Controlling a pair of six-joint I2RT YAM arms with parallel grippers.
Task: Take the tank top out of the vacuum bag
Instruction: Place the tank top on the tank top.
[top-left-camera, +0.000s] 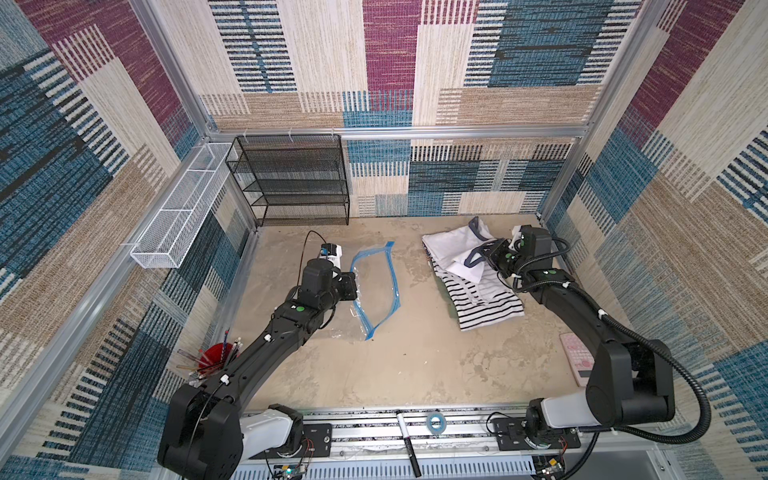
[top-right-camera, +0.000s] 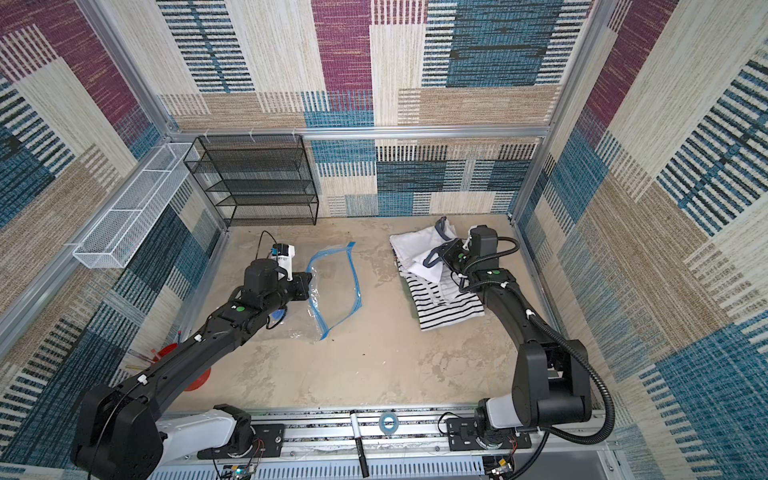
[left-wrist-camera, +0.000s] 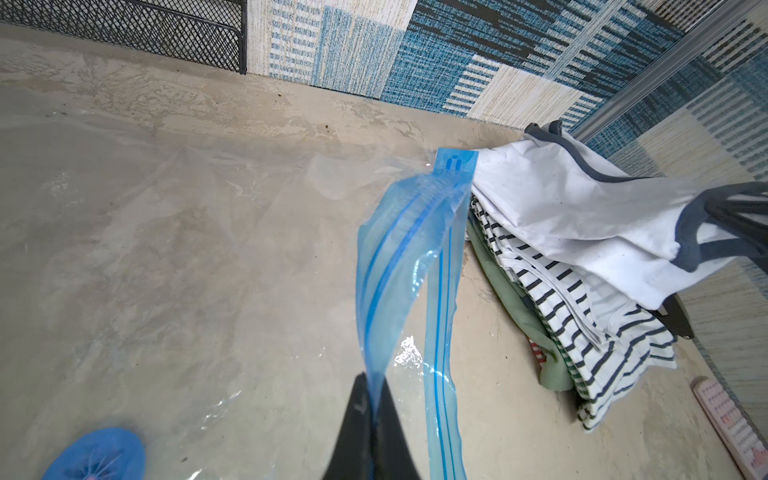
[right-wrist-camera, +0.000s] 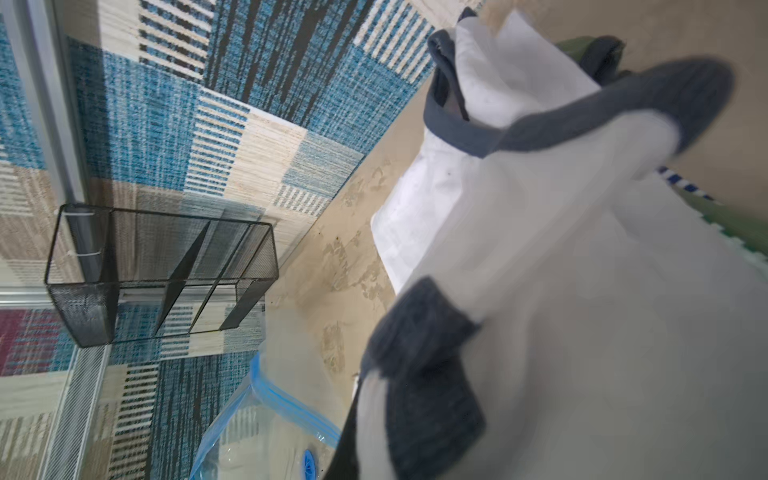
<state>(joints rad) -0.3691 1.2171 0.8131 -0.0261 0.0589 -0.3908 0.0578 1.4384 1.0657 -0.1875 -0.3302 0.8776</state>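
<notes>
The right fingers (top-left-camera: 493, 251) are clamped on the white, navy-trimmed tank top (top-left-camera: 449, 247), already out and lying on the far-right pile of folded clothes (top-left-camera: 494, 305); the left fingers (left-wrist-camera: 361, 415) pinch the empty clear blue-zipped vacuum bag (top-left-camera: 374, 282) left of centre; next, I think, just let go.

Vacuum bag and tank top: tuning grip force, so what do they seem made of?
The vacuum bag: thin clear plastic film, glossy, with glare and crinkles. The tank top: soft matte white fabric, probably cotton knit, navy trim; it drapes and folds.
</notes>
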